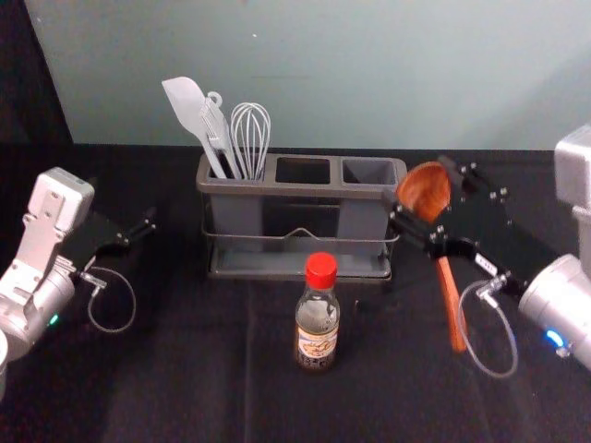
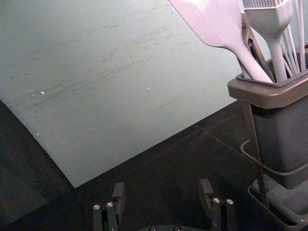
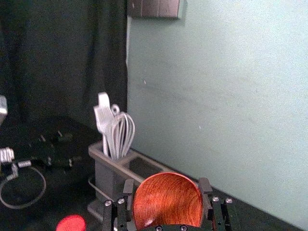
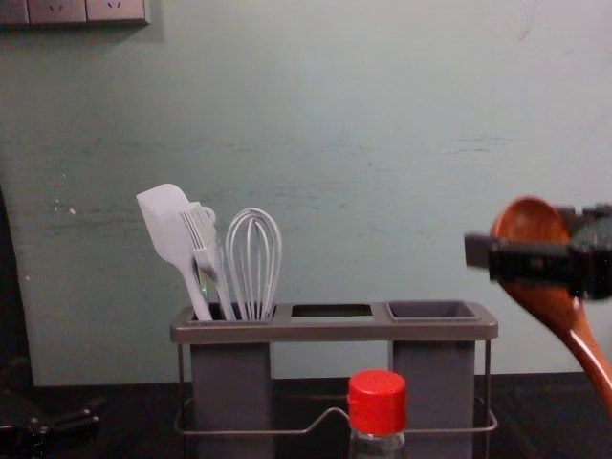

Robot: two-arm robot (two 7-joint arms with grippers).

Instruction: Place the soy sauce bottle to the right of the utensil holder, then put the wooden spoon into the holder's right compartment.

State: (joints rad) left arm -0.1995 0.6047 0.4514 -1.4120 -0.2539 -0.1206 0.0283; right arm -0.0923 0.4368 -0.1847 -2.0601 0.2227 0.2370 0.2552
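Gripping the wooden spoon [image 1: 451, 295] by its bowl with the right gripper [image 1: 420, 189], fingers closed, at three o'clock from the utensil holder [image 1: 277, 188]. Probably light and stiff, yet liable to pivot on that curve. Find the soy sauce bottle [image 1: 318, 325] upright at six; best clasped round its body, likely slick and heavier. Note spatula [image 4: 164, 225], brush [image 4: 203, 239] and whisk [image 4: 254, 258] in the left compartment, nothing visible in the right compartment [image 1: 369, 172]. See the left gripper [image 2: 162, 185] at nine, fingers spread.

Bottle cap [image 1: 321, 270] red; spoon [image 1: 422, 190] reddish brown, grain streaked; holder [image 1: 277, 188] brownish grey; spatula [image 1: 187, 103] whitish; tabletop [image 1: 185, 369] black.
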